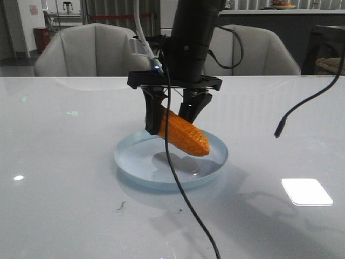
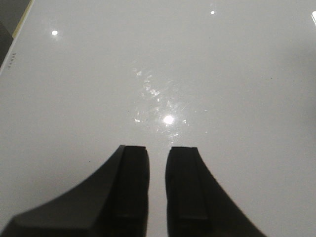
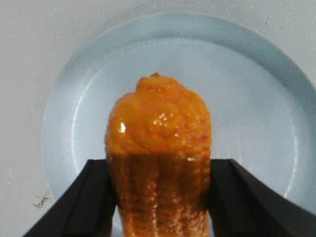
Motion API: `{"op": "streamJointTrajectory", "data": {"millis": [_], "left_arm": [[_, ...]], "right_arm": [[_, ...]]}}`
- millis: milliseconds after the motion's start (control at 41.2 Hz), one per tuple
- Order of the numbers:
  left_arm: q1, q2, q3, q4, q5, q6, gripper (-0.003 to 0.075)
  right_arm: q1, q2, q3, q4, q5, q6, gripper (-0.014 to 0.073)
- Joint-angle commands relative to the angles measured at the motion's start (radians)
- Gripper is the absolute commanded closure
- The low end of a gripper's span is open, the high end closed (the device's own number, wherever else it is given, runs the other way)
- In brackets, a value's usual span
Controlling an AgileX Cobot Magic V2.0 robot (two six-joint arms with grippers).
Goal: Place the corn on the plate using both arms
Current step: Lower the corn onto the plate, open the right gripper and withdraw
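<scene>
Right gripper [image 1: 173,116] clamped on corn [image 1: 183,133], fingers pinching cob's thick end. Corn tilted, tip low over plate [image 1: 135,162], looks not yet resting. Risk: release from this tilt, cob rolls toward rim, maybe off. Dangling cable [image 1: 178,183] crosses plate, could snag. Left gripper [image 2: 157,192] empty, jaws barely apart, over bare table [image 2: 158,74].
</scene>
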State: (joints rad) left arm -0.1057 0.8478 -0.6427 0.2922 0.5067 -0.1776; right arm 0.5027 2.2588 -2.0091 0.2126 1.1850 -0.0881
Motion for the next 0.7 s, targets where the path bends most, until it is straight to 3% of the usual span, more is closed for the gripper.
{"op": "streamJointTrajectory", "data": {"millis": [0, 97, 291, 534, 680], "left_arm": [[0.002, -0.011, -0.030, 0.011, -0.071, -0.012, 0.0521], [0.002, -0.011, -0.030, 0.011, -0.071, -0.012, 0.0521], [0.002, -0.011, -0.030, 0.011, -0.071, -0.012, 0.0521], [0.002, -0.011, -0.030, 0.011, -0.071, -0.012, 0.0521], [0.002, -0.011, -0.030, 0.011, -0.070, -0.012, 0.0521]], "right_arm": [[-0.003, -0.048, -0.035, 0.023, -0.024, -0.012, 0.0423], [-0.003, -0.023, -0.035, 0.020, -0.022, -0.012, 0.0341], [-0.003, -0.008, -0.035, 0.020, -0.011, -0.012, 0.0305], [-0.003, -0.008, -0.035, -0.019, -0.010, -0.013, 0.0043], [-0.003, -0.010, -0.038, -0.018, 0.018, -0.013, 0.0019]]}}
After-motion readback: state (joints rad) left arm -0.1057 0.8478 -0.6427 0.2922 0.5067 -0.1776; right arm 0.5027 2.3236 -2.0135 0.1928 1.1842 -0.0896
